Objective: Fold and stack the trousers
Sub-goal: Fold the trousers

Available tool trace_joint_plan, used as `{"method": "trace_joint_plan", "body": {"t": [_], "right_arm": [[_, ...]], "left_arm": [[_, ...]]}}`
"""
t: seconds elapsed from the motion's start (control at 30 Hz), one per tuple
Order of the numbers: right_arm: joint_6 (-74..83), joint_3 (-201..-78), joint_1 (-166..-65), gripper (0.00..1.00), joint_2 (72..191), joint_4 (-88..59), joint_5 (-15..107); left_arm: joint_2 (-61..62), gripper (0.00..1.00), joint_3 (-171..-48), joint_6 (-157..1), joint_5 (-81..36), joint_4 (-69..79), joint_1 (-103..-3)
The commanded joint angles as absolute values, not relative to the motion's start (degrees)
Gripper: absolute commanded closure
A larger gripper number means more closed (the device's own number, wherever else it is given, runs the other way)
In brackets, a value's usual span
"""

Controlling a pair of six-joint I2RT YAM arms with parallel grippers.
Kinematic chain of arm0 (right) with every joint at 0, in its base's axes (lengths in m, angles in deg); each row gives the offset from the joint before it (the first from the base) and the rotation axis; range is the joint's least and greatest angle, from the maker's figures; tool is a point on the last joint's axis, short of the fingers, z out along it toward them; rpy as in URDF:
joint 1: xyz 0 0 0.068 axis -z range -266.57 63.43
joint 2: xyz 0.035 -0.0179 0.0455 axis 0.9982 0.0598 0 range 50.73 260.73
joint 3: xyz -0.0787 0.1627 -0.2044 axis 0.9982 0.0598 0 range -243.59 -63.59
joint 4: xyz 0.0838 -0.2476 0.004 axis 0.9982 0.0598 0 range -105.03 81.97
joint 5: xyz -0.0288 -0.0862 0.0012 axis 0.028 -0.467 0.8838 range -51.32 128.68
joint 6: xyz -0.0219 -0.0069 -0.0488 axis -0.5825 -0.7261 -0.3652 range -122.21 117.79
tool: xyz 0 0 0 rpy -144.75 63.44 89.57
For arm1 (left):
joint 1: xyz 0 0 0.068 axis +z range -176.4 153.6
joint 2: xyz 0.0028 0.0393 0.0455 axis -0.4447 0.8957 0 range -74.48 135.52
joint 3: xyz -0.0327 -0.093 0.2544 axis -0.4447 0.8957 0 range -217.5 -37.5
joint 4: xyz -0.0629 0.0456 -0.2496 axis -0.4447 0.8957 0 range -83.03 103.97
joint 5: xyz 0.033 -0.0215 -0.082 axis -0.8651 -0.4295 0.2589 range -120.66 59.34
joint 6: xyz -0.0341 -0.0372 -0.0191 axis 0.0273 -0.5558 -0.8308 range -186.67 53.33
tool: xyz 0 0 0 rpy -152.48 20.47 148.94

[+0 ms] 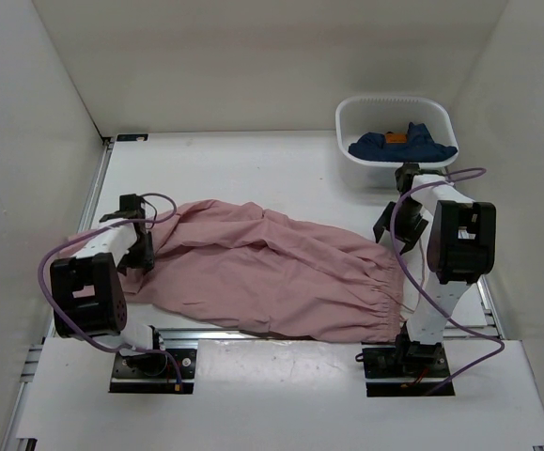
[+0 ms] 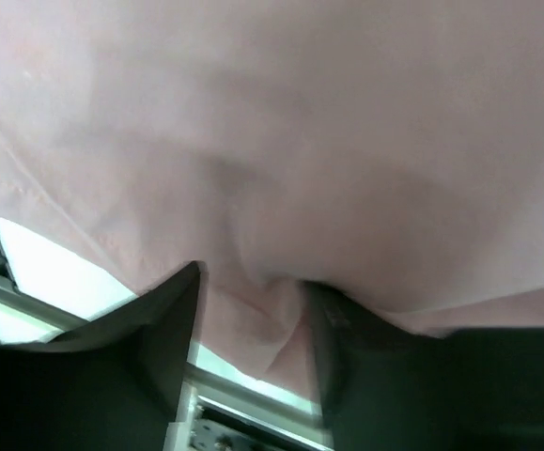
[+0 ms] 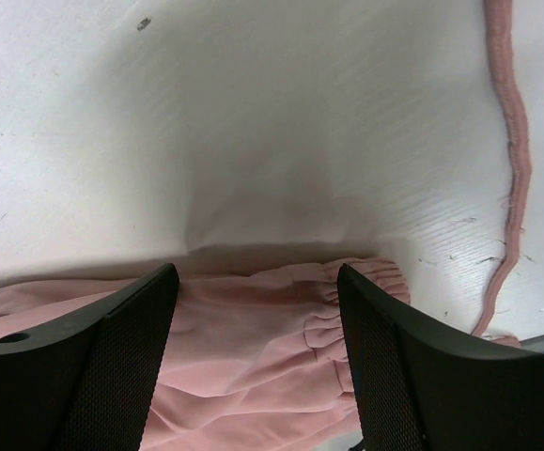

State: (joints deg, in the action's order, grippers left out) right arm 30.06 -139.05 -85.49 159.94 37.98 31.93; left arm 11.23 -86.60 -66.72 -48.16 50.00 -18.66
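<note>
The dusty-pink trousers [image 1: 272,268] lie spread across the table, leg ends at the left and gathered waistband [image 1: 391,301] at the right. My left gripper [image 1: 138,235] is at the leg ends. In the left wrist view its jaws [image 2: 253,282] stand narrow, with a pinch of pink fabric [image 2: 300,141] between them and creases running out from it. My right gripper [image 1: 391,225] is open just above the far waistband corner [image 3: 365,282], with pink cloth [image 3: 243,338] between its fingers and not gripped. A thin pink drawstring [image 3: 516,169] trails on the table to its right.
A white basket [image 1: 347,117] stands at the back right with a dark blue garment [image 1: 403,146] with an orange tag in it. White walls enclose the table on three sides. A metal rail [image 2: 243,413] runs along the table's edge near my left gripper.
</note>
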Motion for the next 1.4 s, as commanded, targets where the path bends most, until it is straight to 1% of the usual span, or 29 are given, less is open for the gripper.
{"method": "trace_joint_plan", "body": {"t": [0.0, 0.03, 0.1, 0.13, 0.17, 0.2, 0.27, 0.3, 0.37, 0.53, 0.67, 0.77, 0.8, 0.83, 0.93, 0.97, 1.0, 1.03, 1.07, 1.1, 1.27, 1.37], "right_arm": [[29.08, -141.29, -85.43, 0.26, 159.01, 40.78, 30.15], [29.08, -141.29, -85.43, 0.26, 159.01, 40.78, 30.15], [29.61, -141.29, -85.43, 0.32, 160.41, 40.16, 30.15], [29.61, -141.29, -85.43, 0.36, 160.42, 40.16, 30.15], [29.61, -141.29, -85.43, 0.43, 161.29, 40.16, 30.67], [29.61, -141.29, -85.43, 0.59, 162.08, 39.64, 31.29], [29.61, -141.29, -85.43, 0.76, 162.61, 39.63, 32.08], [29.61, -141.29, -85.43, 0.90, 162.62, 39.63, 32.08], [29.61, -141.90, -85.43, 1.00, 162.62, 39.63, 31.47], [29.61, -144.45, -83.15, 1.00, 161.30, 40.33, 29.27], [29.08, -147.26, -81.39, 1.00, 158.58, 41.48, 27.08], [27.86, -147.26, -80.16, 1.00, 156.30, 41.48, 27.07], [27.85, -147.26, -80.16, 1.00, 156.29, 42.00, 28.81], [27.85, -147.26, -80.16, 0.97, 156.29, 42.01, 29.88], [29.77, -145.25, -80.16, 0.40, 154.10, 42.53, 33.39], [32.83, -144.20, -80.16, 0.28, 152.44, 42.01, 34.88], [34.69, -141.32, -80.16, 0.09, 151.47, 40.70, 37.51], [36.71, -139.63, -80.16, 0.07, 150.59, 40.08, 38.06], [40.73, -137.88, -80.16, 0.06, 148.75, 39.12, 38.06], [42.51, -134.64, -80.16, 0.02, 148.12, 38.15, 38.76], [51.39, -130.39, -80.16, 0.02, 148.12, 34.55, 37.53], [52.72, -130.47, -80.16, 0.04, 152.41, 32.26, 38.32]], "left_arm": [[10.60, 0.48, -84.36, -66.67, -52.64, 47.67, -18.67], [10.60, 0.67, -83.73, -66.67, -52.64, 48.28, -18.67], [10.07, 0.86, -83.20, -66.67, -52.64, 48.80, -18.06], [9.55, 0.86, -82.50, -66.67, -52.64, 48.81, -18.06], [8.93, 0.86, -82.50, -66.67, -52.64, 49.68, -17.10], [8.93, 0.86, -83.11, -66.67, -52.64, 49.69, -15.96], [8.23, 0.86, -85.65, -66.67, -52.11, 51.61, -14.55], [8.22, 0.86, -86.79, -66.67, -52.11, 52.14, -13.23], [7.70, 0.86, -90.57, -66.67, -52.11, 53.29, -12.08], [7.70, 0.86, -98.65, -66.67, -52.99, 54.70, -10.85], [8.22, 0.86, -108.83, -66.67, -54.83, 55.23, -10.85], [10.41, 0.86, -112.90, -66.67, -55.62, 55.23, -10.85], [11.20, 0.86, -114.65, -66.67, -55.62, 55.92, -10.85], [11.21, 0.86, -115.27, -66.67, -55.62, 55.93, -10.85], [11.74, 0.86, -115.81, -66.67, -56.23, 56.46, -10.85], [11.74, 0.86, -115.81, -66.67, -56.24, 56.46, -10.85], [11.74, 0.86, -115.81, -66.67, -56.24, 56.46, -10.85], [11.74, 0.86, -115.81, -66.67, -56.24, 56.46, -10.85], [11.74, 0.86, -115.81, -66.67, -56.85, 56.46, -10.85], [11.74, 0.86, -116.33, -66.67, -56.85, 56.46, -10.85], [12.26, 0.86, -117.73, -66.67, -57.91, 56.46, -10.85], [12.79, 0.86, -119.85, -66.67, -58.43, 56.46, -10.85]]}}
